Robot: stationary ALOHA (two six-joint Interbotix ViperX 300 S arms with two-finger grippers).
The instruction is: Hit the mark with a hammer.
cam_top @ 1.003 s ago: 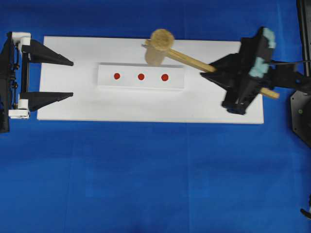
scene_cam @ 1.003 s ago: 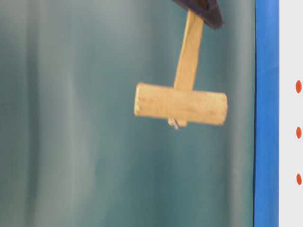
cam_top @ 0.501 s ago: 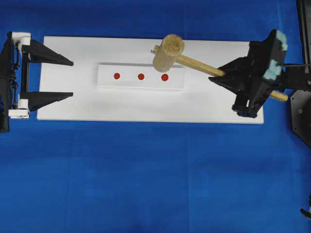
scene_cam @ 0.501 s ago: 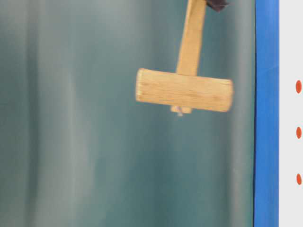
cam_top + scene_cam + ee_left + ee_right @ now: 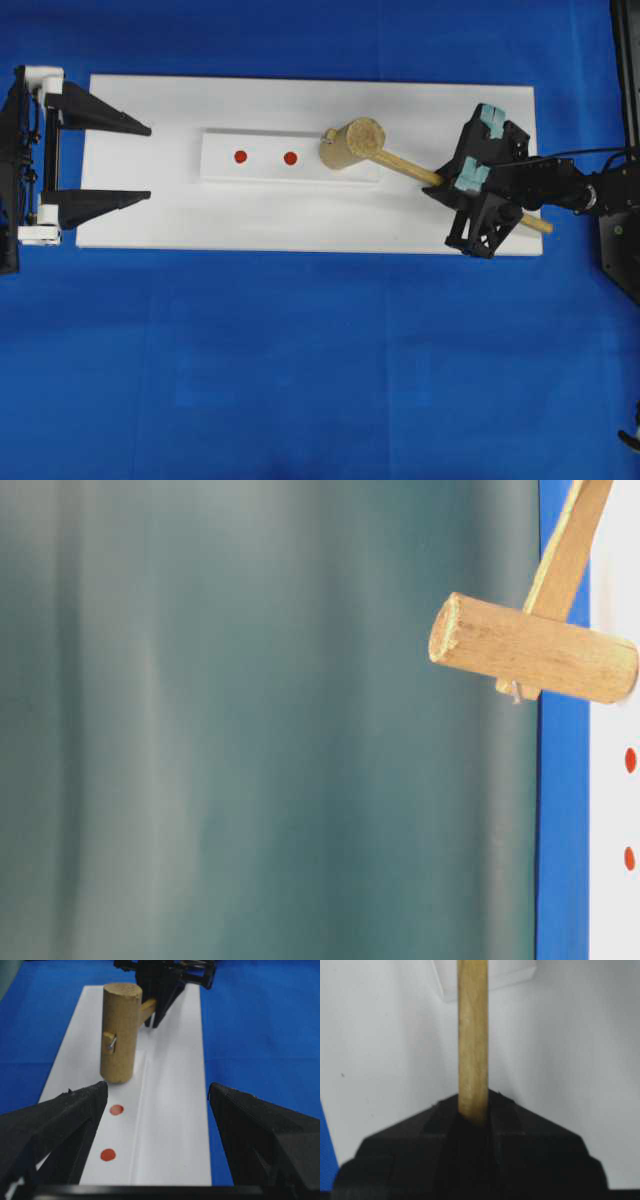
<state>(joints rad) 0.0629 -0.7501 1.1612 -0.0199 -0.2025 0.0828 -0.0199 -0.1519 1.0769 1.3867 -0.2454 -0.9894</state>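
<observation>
So the trick here is keeping the hammer (image 5: 352,143) head square and flat over the right-hand mark at the right end of the raised strip (image 5: 262,170), mid white board (image 5: 300,215). My right gripper (image 5: 437,182) is clamped tight on the handle. My left gripper (image 5: 150,160) just sits spread wide at the left edge, holding nothing.
</observation>
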